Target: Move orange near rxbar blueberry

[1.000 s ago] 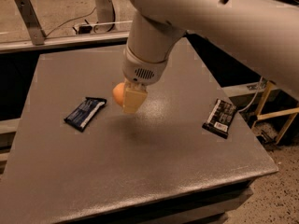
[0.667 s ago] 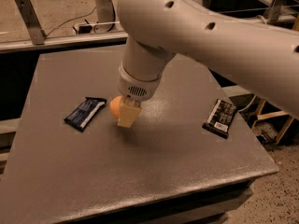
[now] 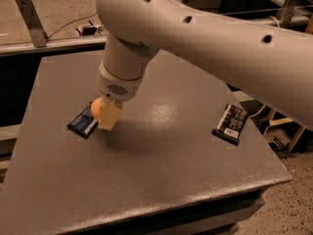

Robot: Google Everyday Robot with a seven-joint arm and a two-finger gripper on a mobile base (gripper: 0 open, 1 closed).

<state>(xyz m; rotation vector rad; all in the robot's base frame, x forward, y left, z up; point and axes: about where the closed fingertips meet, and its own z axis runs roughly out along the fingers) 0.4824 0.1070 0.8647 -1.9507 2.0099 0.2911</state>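
The orange (image 3: pixel 97 109) is small and round, and it sits between my gripper's pale fingers (image 3: pixel 110 117). My gripper (image 3: pixel 103 115) hangs from the big white arm and is opening around the orange, low over the grey table (image 3: pixel 166 151). The rxbar blueberry (image 3: pixel 80 124), a flat dark-blue bar with a pale stripe, lies on the table right beside and partly under the orange at the left. The gripper hides the bar's right end.
A black-wrapper bar with white print (image 3: pixel 230 124) lies near the table's right edge. The white arm (image 3: pixel 205 38) spans the upper right of the view. A metal bracket (image 3: pixel 30 21) stands on the rail behind the table, with cables on the floor beyond.
My gripper has carried the orange leftward and downward, from the table's middle to right beside the blue bar. The bars have not moved.
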